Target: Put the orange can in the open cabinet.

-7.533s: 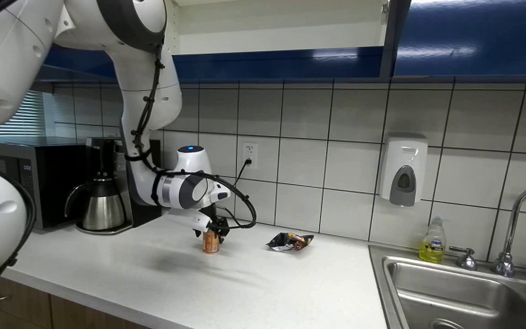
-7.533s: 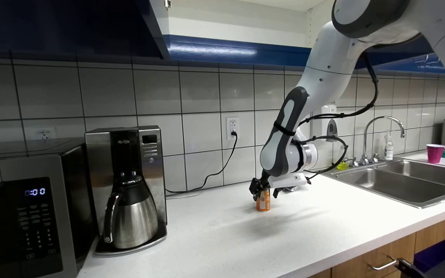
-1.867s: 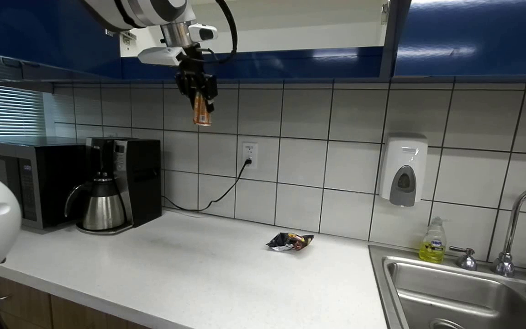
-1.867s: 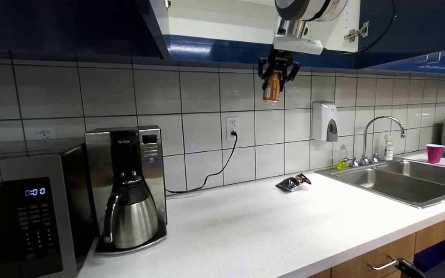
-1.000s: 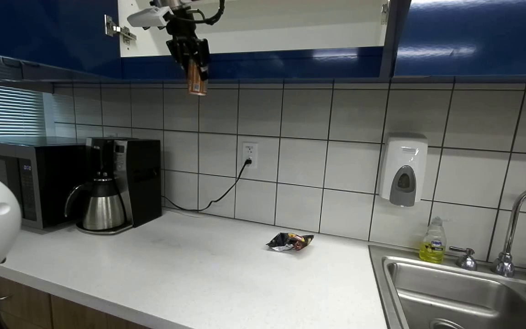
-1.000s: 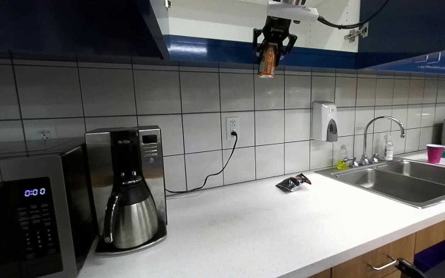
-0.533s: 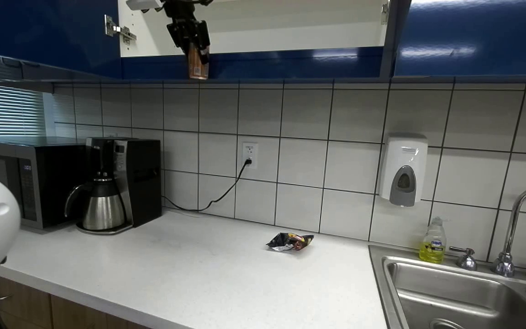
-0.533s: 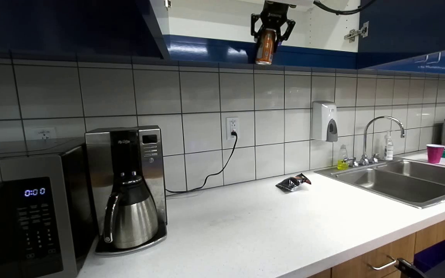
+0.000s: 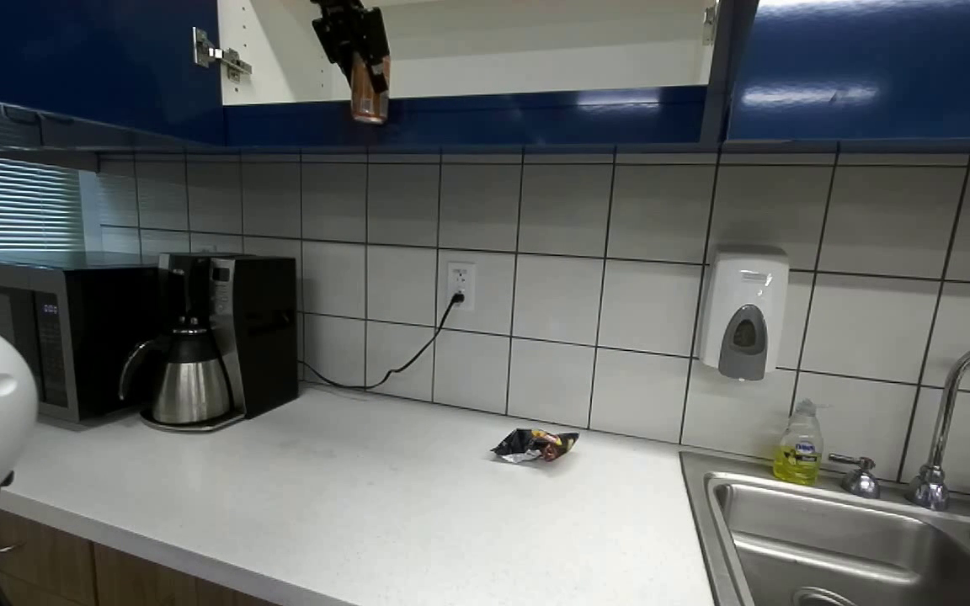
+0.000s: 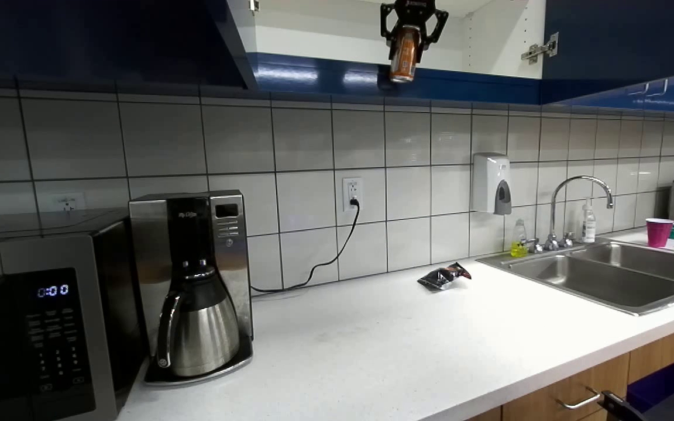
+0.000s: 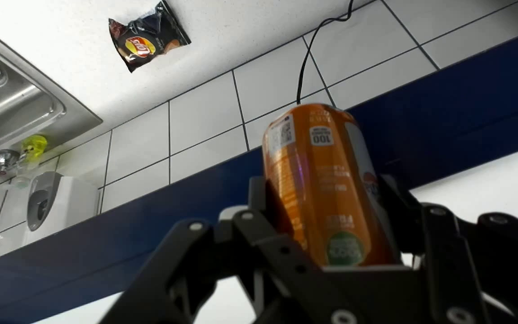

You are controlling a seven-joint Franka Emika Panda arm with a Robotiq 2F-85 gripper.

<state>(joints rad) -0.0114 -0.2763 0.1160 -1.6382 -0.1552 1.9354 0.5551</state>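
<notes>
One orange can [image 10: 404, 65] is gripped between the fingers [image 11: 257, 193] of the gripper [image 10: 406, 54], which close against its sides, spread just enough to fit it. The can's lower end sticks out below the fingers. Behind the gripper is the open cabinet [image 10: 319, 38], white inside; the can hangs in front of its blue lower edge. A blue door [image 10: 618, 47] stands swung out to one side of the gripper. Well below the gripper, a chip bag [image 11: 144, 42] lies on the counter [image 9: 350, 505], and an outlet [image 9: 462, 278] with a black cord [image 11: 303, 69] shows on the tiled wall [image 9: 561, 295]. Toward one side, lower than the gripper, are a soap dispenser [image 9: 750, 290], a dish soap bottle [image 9: 799, 450] and the sink [image 9: 830, 509]; toward the opposite side, a coffee maker [image 10: 234, 257] and, farther off, a microwave [image 10: 59, 333].
</notes>
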